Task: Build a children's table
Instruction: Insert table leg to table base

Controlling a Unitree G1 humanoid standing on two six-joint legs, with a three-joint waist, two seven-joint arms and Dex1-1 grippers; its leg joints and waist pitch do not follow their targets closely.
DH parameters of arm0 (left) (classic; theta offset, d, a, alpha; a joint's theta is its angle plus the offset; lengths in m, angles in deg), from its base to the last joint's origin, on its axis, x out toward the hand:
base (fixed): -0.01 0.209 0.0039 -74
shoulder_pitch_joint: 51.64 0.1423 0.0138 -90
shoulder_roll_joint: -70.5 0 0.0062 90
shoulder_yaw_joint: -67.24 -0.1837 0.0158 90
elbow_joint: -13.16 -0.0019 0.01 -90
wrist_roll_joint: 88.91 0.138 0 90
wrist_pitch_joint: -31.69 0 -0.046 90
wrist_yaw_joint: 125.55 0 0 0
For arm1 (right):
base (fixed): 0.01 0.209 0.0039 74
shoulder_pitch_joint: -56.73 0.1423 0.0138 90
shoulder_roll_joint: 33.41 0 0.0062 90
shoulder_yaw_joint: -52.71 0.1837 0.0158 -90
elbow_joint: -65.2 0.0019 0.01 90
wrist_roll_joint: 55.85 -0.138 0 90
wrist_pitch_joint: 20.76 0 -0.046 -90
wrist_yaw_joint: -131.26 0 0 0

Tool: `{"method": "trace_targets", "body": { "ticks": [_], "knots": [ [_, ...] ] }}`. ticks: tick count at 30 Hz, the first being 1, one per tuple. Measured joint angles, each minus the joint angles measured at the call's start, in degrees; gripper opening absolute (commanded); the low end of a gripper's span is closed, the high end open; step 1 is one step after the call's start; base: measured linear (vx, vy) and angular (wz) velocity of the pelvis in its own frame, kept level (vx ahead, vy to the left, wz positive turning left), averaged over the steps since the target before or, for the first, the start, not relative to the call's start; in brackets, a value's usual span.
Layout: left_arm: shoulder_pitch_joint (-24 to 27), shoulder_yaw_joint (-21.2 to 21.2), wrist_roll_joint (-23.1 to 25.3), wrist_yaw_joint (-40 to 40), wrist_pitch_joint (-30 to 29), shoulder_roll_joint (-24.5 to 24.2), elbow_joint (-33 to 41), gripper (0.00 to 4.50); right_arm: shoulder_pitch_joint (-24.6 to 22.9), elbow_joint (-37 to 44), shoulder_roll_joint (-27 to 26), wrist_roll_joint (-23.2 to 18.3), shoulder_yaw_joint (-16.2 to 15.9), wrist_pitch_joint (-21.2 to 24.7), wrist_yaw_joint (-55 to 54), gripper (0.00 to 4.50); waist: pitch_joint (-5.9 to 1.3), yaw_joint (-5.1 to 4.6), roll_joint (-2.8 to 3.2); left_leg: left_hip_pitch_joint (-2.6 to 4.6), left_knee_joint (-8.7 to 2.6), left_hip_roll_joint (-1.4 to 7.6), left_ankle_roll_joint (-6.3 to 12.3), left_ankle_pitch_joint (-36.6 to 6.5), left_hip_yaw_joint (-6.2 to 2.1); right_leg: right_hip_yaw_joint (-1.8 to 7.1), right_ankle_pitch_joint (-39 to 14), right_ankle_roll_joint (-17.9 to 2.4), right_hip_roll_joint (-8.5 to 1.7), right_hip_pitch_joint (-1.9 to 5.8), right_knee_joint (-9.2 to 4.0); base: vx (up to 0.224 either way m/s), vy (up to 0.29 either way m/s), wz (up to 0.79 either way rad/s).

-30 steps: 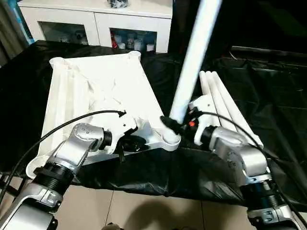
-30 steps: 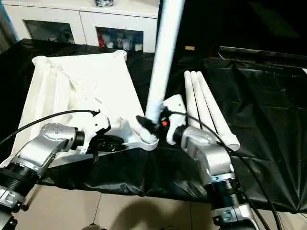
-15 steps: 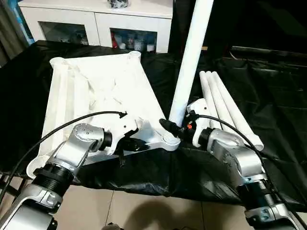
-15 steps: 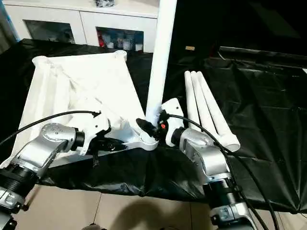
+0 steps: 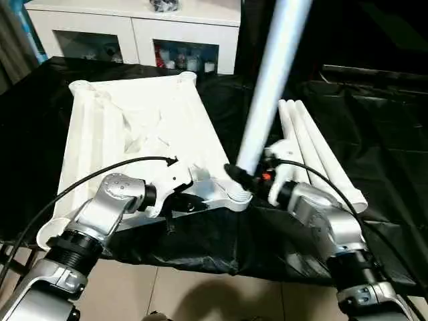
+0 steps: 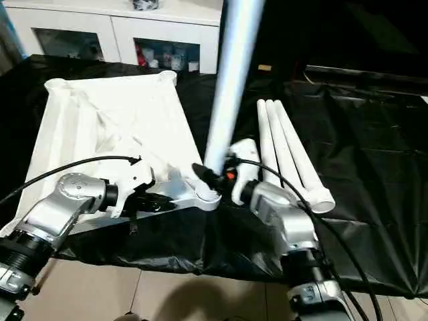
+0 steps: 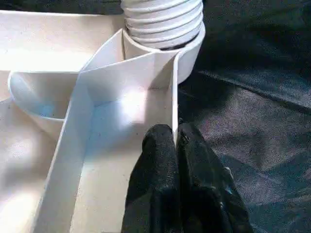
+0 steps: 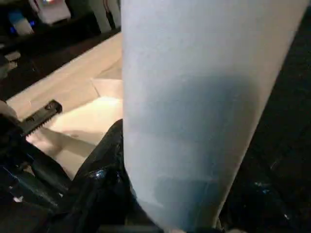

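1. White plastic rectangular tabletop (image 5: 134,134), ribbed underside up, lying on the black-covered bench (image 5: 374,114), with round sockets at its corners.
2. Long white tubular leg (image 5: 267,93), rising steeply from the near corner socket (image 5: 235,195) and leaning toward the right at its top; threaded end seated in that socket in the left wrist view (image 7: 163,22).
3. Right hand (image 5: 246,179), clasped round the lower end of the standing leg just above the socket, black fingers (image 8: 104,165) pressed against the tube.
4. Left hand (image 7: 176,145), pinched shut on the thin outer edge wall of the tabletop close beside the same socket, 1 finger on each side of the wall.
5. 3 further white tubular legs (image 5: 314,147), lying side by side on the bench to the right of the tabletop, beside the right arm.
6. White glass-doored cabinet (image 5: 134,30), standing beyond the far edge of the bench.
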Motion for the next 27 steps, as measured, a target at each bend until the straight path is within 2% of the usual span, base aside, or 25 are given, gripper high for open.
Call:
{"method": "trace_targets", "body": {
  "ticks": [2,6,13,20,27],
  "knots": [
    [-0.08,0.00,0.45,0.14,0.00,0.66,-0.19,0.00,-1.30,-0.13,-0.03,-1.14,1.02,-1.34,0.45,1.91,-0.08,0.36,0.13,0.00,-0.02,0.00,0.02,-0.01,0.00,0.00,-0.01,0.02,-0.02,0.03,-0.06,0.000,0.000,0.00],
    [-0.21,0.00,0.52,0.59,0.21,1.30,-1.08,0.00,-2.89,-0.11,-0.38,-1.66,2.22,-3.37,0.92,1.91,-0.27,0.47,0.43,0.07,-0.05,-0.01,0.05,-0.03,0.01,0.01,-0.04,0.06,-0.09,0.12,-0.10,0.000,0.000,0.00],
    [-0.69,0.00,1.00,0.82,0.38,2.42,-2.37,0.00,-6.26,1.14,-0.35,-1.51,2.37,-7.42,0.86,1.91,-0.42,0.50,0.69,0.13,-0.05,-0.02,0.05,-0.03,0.00,0.01,-0.23,0.38,-0.12,0.26,-0.14,0.000,0.000,0.00],
    [-1.05,-0.08,1.09,0.56,1.01,2.53,-3.18,0.00,-6.05,3.01,1.36,2.17,-0.67,-8.56,0.34,1.91,-0.44,0.47,0.75,0.11,-0.05,-0.02,0.05,-0.03,-0.01,0.01,-0.24,0.40,-0.12,0.27,-0.15,0.000,0.000,0.00],
    [-1.14,0.08,1.65,-0.06,1.68,2.15,-3.54,0.00,-2.00,1.65,3.86,6.82,-5.37,-8.16,2.60,1.91,-0.46,-0.04,0.71,0.12,-0.05,-0.02,0.05,-0.03,-0.03,0.00,-0.24,0.40,-0.10,0.28,-0.14,0.000,0.000,0.00]
  ]
}}
